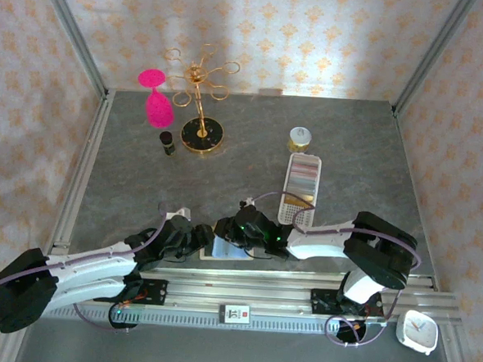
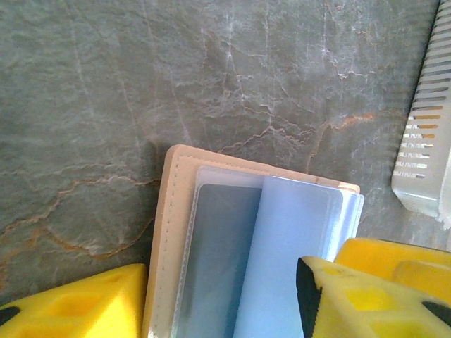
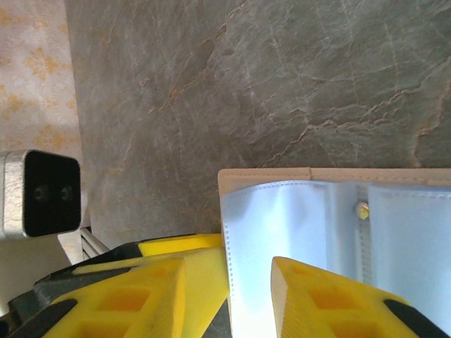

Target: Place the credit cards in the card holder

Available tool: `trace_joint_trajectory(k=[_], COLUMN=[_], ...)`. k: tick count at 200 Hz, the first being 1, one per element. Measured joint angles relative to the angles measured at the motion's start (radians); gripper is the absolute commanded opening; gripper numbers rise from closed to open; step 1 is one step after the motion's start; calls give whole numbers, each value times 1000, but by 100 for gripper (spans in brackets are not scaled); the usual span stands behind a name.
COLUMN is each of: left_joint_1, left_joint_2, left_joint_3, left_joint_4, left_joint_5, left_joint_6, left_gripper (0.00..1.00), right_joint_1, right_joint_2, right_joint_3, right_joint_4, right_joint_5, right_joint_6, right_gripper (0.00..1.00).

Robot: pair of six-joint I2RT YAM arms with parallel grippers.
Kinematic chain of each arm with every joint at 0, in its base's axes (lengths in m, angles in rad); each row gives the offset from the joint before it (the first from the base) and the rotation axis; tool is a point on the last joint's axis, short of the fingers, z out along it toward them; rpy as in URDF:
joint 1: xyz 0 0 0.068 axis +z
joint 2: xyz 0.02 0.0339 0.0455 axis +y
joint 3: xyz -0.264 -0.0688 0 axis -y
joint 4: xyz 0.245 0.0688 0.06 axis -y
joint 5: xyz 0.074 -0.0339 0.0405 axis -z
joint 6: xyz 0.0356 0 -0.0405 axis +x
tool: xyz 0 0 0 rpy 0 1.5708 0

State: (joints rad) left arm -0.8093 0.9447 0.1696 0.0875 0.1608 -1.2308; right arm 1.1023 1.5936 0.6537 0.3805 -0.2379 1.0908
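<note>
The card holder point(image 1: 221, 251) lies open like a book at the near edge of the table, with both grippers over it. In the left wrist view its beige cover point(image 2: 169, 232) frames clear sleeves, and a dark grey credit card point(image 2: 218, 246) seems to sit in the left sleeve. A paler sleeve point(image 2: 296, 225) is raised beside it. My left gripper point(image 2: 218, 271) is open, one finger left of the cover and one over the sleeves. My right gripper point(image 3: 229, 264) is open, with the edge of a clear sleeve point(image 3: 282, 225) between its fingers.
A long white perforated tray point(image 1: 301, 189) with a row of thin things in it lies just behind the right arm, its end near the card holder point(image 2: 423, 162). Further back stand a small jar point(image 1: 300, 138), a gold stand point(image 1: 200, 133), a pink glass point(image 1: 156, 98) and a dark bottle point(image 1: 167, 142).
</note>
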Motion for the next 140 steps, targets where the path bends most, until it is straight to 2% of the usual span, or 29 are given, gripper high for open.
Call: trace_joint_trajectory(k=[29,140], left_joint_1=[1,0], left_joint_2=[2,0], left_joint_3=[2,2], left_joint_4=[-2,-3], left_joint_5=[0,5], left_joint_6=[-11,1], left_gripper=[56,56], right_joint_1=[-13,-70], right_joint_2=[21,68], right_joint_3=[29,46], right_joint_4=[-18,-13], right_joint_5=[-19,-71], right_joint_6=[-14,-9], right_gripper=[33,34])
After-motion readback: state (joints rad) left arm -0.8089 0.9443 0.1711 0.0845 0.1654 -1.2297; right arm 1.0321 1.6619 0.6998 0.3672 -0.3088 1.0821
